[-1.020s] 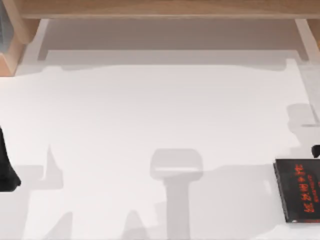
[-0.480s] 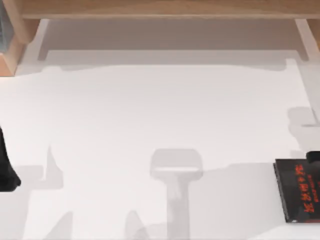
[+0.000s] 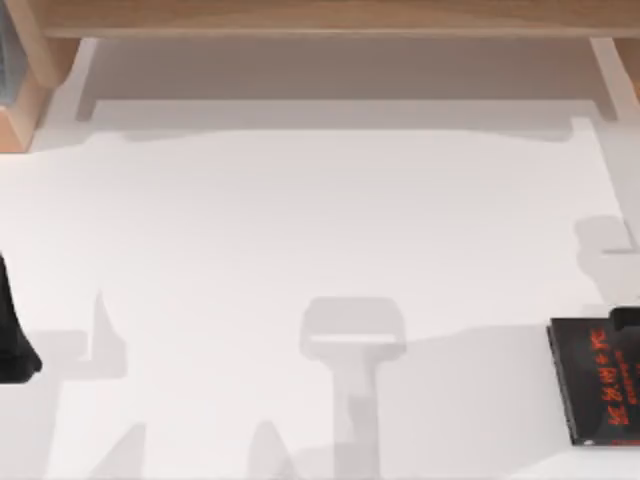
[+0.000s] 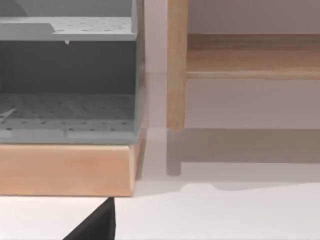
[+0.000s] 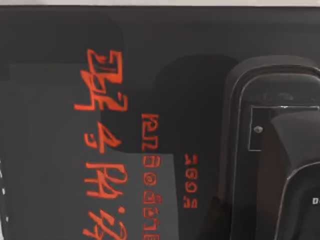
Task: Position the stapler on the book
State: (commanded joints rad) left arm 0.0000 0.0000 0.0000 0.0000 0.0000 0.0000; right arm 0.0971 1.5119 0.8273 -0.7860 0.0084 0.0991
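Book [image 3: 597, 382], black cover with red lettering, flat on white table [image 3: 300, 230] at lower right edge of top view. Stapler [image 5: 272, 150], dark and glossy, over the cover in right wrist view. Right gripper's grip: cannot tell. Left arm [image 3: 12, 335] parked at left edge.

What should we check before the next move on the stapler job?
1. Book flat on the table, at its right edge: ok.
2. Stapler over the black cover, as the right wrist view shows: ok.
3. Stapler resting on the cover or held above it: cannot tell.
4. Right gripper's hold on the stapler: cannot tell.
5. Left arm parked at the table's left edge, away from the book: ok.
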